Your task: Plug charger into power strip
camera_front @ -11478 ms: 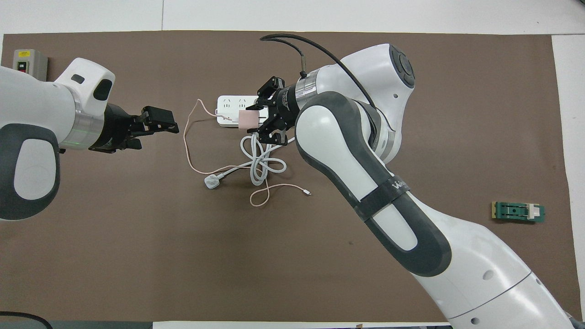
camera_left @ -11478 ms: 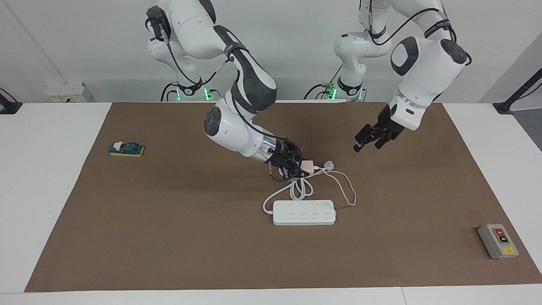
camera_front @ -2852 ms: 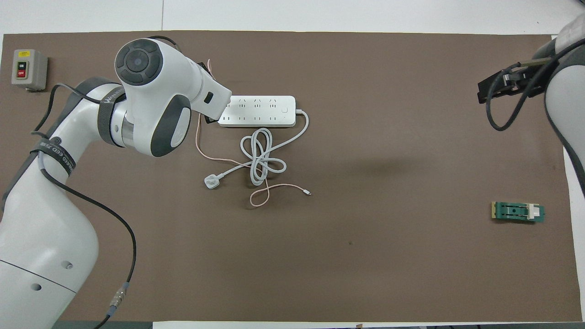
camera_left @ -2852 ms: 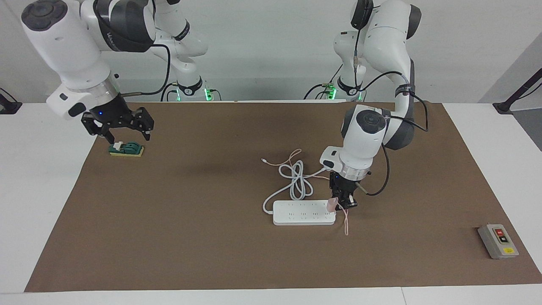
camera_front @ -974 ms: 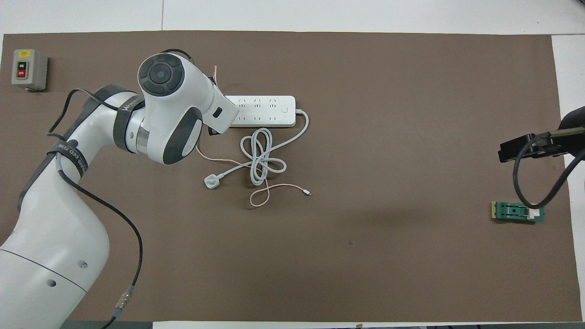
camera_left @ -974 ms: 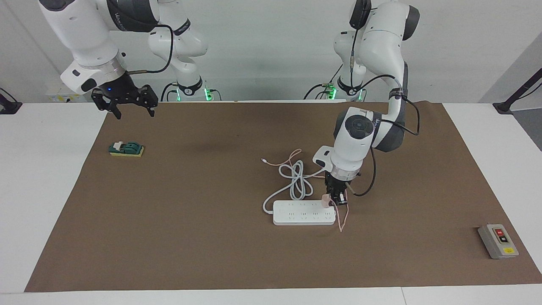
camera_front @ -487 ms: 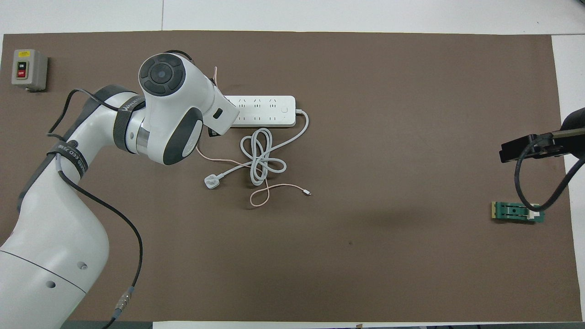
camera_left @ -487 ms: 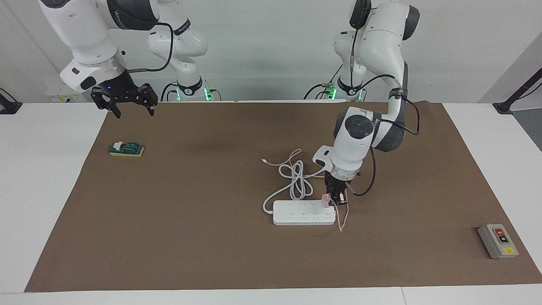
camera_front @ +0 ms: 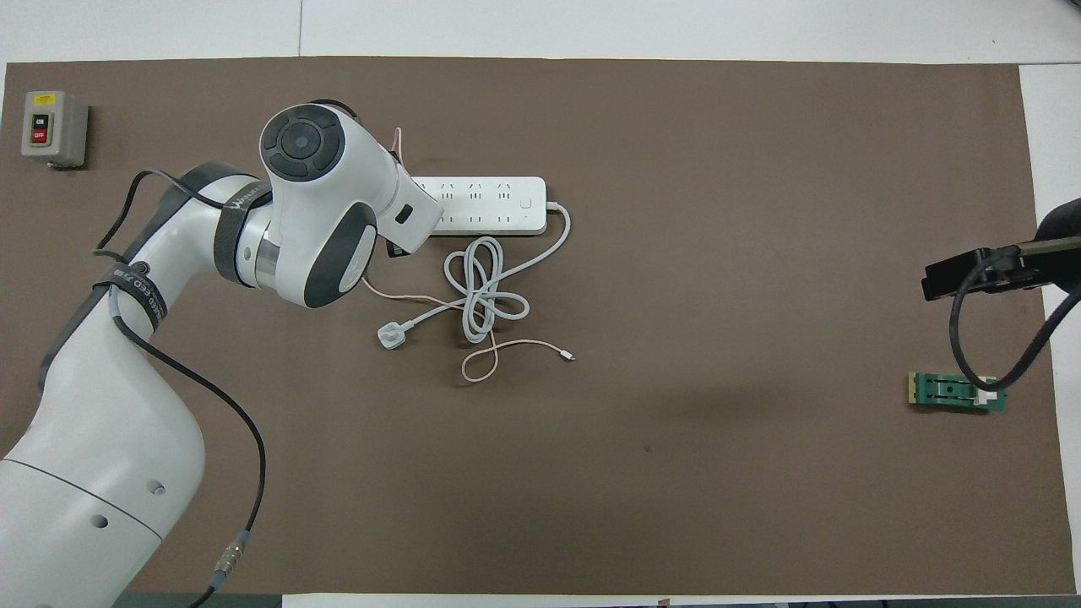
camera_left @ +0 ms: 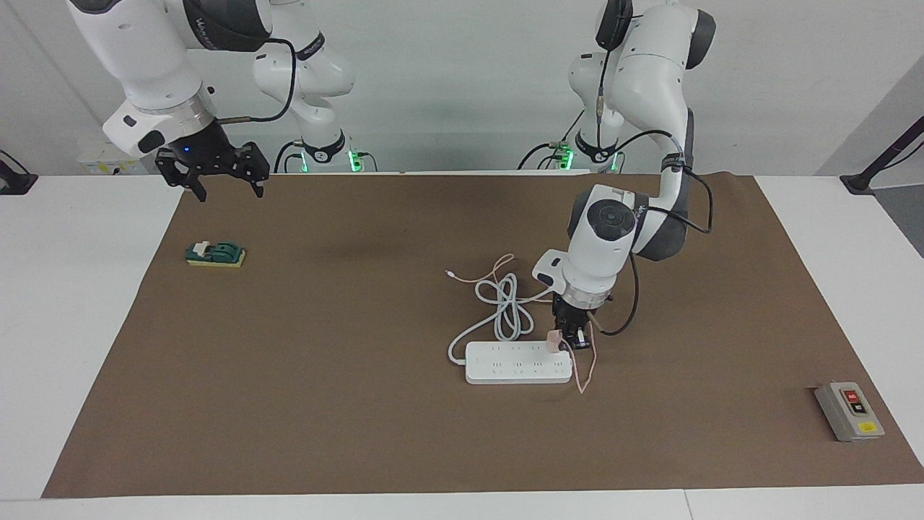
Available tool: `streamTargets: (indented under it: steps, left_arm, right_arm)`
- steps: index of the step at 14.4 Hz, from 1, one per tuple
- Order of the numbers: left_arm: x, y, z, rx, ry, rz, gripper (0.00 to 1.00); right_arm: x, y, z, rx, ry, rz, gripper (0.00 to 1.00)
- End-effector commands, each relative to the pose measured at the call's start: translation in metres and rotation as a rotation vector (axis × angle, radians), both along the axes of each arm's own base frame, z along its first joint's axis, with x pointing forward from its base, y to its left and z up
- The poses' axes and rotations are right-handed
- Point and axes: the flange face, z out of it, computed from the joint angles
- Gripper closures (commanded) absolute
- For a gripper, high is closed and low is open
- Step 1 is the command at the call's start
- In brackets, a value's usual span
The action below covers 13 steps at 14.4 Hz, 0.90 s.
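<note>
On the grey switch box (camera_front: 53, 128), at the left arm's end of the table and farther from the robots than the power strip (camera_front: 481, 205), you can read "ON" and "OFF" on its two buttons. The yellow label above them is too small to make out. The lettering on the arms' dark bands cannot be read either.

I work in a robotics lab. My two white arms are bolted at the top of the frame against a bare pale wall, green lights glowing at their bases. Below them a white table (camera_left: 86, 347) carries a plain brown mat (camera_left: 325, 404), with a grey switch box (camera_left: 849, 410) at its lower right corner and a small green fixture (camera_left: 215, 254) at upper left.
</note>
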Motion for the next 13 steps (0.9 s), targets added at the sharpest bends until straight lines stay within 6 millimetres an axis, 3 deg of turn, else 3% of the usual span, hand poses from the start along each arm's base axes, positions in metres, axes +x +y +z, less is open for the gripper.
streamTargets:
  steps: [1,8,13]
  left_arm:
    - [-0.010,-0.001,-0.015,0.007,0.054,-0.011,1.00]
    - [0.012,0.009,-0.034,0.004,0.153,0.011,1.00]
    - [0.024,0.003,-0.049,-0.032,0.152,-0.009,1.00]
  right_arm:
    - [-0.003,0.001,0.003,-0.014,-0.016,-0.011,0.00]
    - [-0.003,0.001,0.002,-0.014,-0.014,-0.009,0.00]
    - [-0.003,0.000,0.002,-0.014,-0.012,-0.008,0.00]
